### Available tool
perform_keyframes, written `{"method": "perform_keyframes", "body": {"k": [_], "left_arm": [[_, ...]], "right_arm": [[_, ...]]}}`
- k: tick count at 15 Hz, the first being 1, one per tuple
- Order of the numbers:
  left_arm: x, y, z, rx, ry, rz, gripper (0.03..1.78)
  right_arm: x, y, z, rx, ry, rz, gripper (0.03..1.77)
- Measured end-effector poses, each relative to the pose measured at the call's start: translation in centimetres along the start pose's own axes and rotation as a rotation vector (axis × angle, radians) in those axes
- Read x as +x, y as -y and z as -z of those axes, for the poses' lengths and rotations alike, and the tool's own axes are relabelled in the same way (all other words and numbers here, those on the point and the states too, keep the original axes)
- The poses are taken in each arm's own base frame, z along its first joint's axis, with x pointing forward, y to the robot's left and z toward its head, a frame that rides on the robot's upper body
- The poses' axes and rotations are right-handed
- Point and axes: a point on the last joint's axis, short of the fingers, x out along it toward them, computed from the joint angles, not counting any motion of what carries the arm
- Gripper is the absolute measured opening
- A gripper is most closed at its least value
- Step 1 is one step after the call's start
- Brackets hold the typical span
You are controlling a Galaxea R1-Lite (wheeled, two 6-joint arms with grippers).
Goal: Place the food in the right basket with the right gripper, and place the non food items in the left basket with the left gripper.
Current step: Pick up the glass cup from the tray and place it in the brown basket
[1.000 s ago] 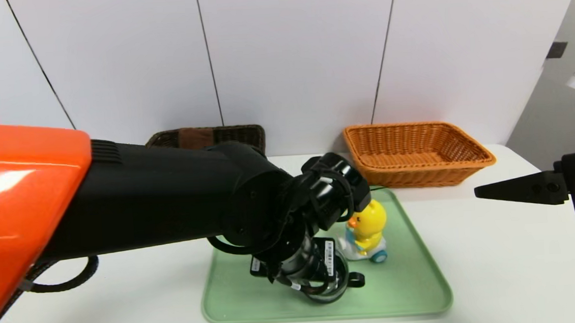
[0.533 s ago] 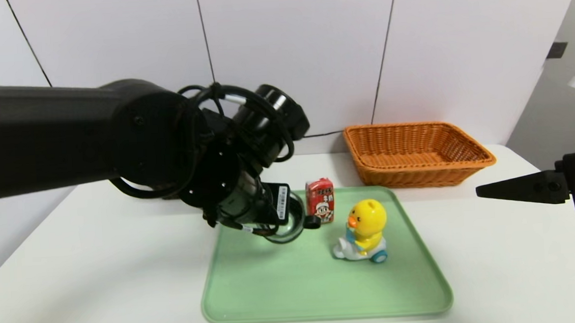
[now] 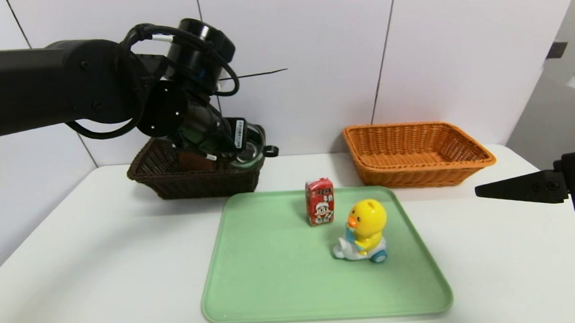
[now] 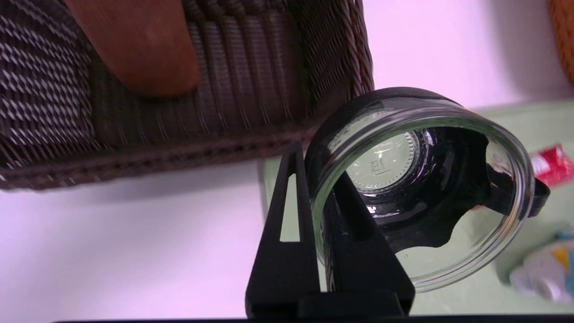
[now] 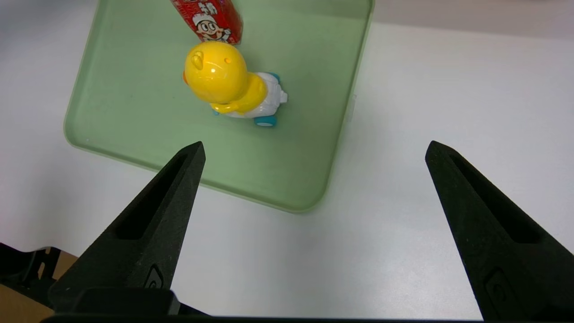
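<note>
Left gripper (image 4: 316,197) is clamped on the rim wall of the glass cup (image 4: 417,188) — one finger inside, one outside — and has swung up off the green tray (image 3: 274,280) to the near right corner of the dark brown basket (image 3: 170,180) in the last second. The cup hangs tilted, mouth toward the wrist camera, not yet over the basket floor. My read: carry is nearly done, release comes next once it clears the rim.

Smooth brown object with a rounded end already lies in that basket. Orange basket (image 3: 417,154) is empty as far as the head view shows. Right gripper (image 5: 314,179) is parked over the table at the right, fingers spread wide, holding nothing — unmoved.

With the arm gone, the tray shows the red drink carton (image 3: 320,201) standing upright, and the yellow duck toy (image 3: 364,231) just beside and in front of it. So two items are left: duck for the left, carton for the right.

Surface: white table (image 3: 101,269), both baskets at the back edge. Room: white panelled wall (image 3: 301,57) with dark seams.
</note>
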Motion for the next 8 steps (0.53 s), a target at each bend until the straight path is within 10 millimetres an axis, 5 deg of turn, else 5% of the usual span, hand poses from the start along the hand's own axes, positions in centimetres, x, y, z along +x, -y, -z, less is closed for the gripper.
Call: {"method": "perform_keyframes", "body": {"k": [8], "left_arm": [[6.9, -4.8, -2.2, -0.014, 0.020, -0.124, 0.12]], "right_arm": [[0.4, 0.1, 0.4, 0.002, -0.019, 0.004, 1.70]]}}
